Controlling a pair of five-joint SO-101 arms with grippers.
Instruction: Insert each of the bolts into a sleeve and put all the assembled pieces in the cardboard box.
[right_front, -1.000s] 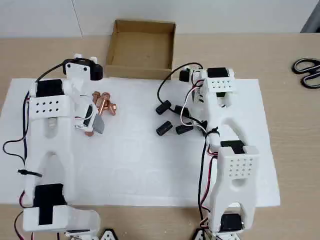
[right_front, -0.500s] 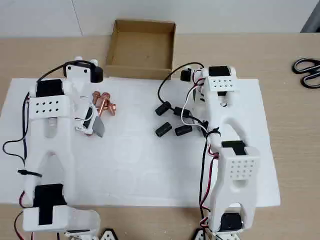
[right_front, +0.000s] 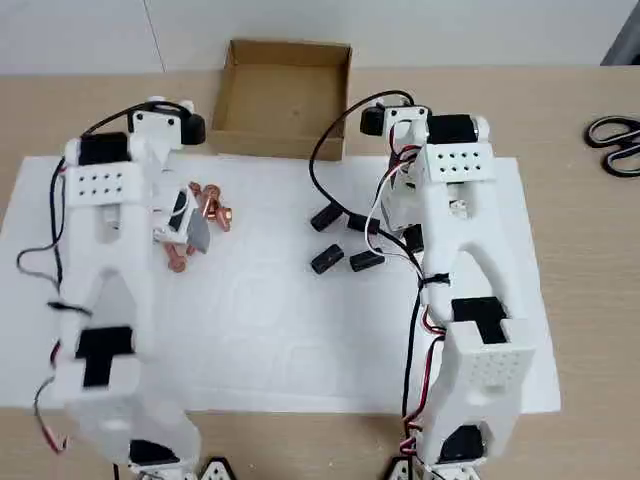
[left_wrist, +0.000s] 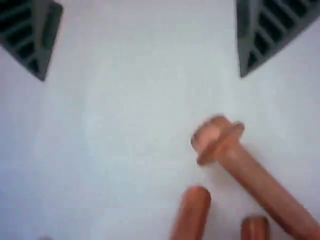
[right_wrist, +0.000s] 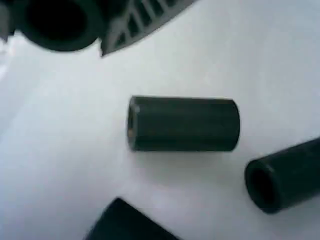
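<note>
Nothing was assembled yet: the left gripper (left_wrist: 141, 74) hung with fingers (left_wrist: 35, 35) spread over the loose bolts (right_front: 210, 205), the sleeves (right_front: 327, 258) lay well apart from them on the white surface (right_front: 250, 330) beside the right arm (right_front: 455, 210), and the box (right_front: 285, 95) seemed empty.

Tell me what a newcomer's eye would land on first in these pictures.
A cluster of copper bolts lies on the white sheet beside the left gripper, whose jaws stand open. Black sleeves lie scattered mid-sheet next to the right arm. The cardboard box sits beyond the sheet's far edge, with nothing visible in it.
</note>
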